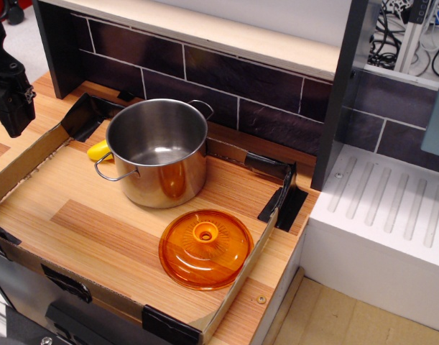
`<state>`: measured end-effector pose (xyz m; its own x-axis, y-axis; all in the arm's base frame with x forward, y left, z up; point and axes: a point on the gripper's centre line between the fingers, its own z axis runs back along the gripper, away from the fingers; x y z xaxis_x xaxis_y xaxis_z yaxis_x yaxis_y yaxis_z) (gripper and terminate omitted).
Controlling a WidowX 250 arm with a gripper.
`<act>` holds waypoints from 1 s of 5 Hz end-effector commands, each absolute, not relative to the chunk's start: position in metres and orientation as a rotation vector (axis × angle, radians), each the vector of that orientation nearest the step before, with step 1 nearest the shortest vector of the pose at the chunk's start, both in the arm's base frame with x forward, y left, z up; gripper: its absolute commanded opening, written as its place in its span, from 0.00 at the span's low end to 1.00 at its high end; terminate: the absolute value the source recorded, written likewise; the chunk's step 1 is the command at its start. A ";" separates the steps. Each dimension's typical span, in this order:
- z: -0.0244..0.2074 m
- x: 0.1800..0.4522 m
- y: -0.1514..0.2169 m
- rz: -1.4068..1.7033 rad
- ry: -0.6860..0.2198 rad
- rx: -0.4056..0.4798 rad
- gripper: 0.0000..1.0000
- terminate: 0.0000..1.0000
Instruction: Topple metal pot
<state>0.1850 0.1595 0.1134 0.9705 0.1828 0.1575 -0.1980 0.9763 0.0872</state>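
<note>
The metal pot (158, 152) is a shiny steel stockpot standing upright in the middle of the wooden tray, its mouth open to the top. One wire loop handle (110, 171) points front-left, the other (202, 107) points to the back. My gripper (12, 100) is a black body at the far left edge, raised above the tray's left wall and well apart from the pot. Its fingertips do not show clearly, so I cannot tell whether it is open or shut.
An orange translucent domed lid (205, 248) lies in front of the pot near the tray's right wall. A yellow object (99, 150) peeks out behind the pot's left side. Low cardboard walls (242, 284) ring the tray. A dark tiled backsplash (226, 79) stands behind; a white ridged drainer (391, 223) lies right.
</note>
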 end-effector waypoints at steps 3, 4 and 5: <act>0.139 0.206 0.119 0.291 -0.187 0.001 1.00 0.00; 0.156 0.222 0.091 0.329 -0.191 -0.062 1.00 0.00; 0.159 0.239 0.059 0.354 -0.205 -0.090 1.00 0.00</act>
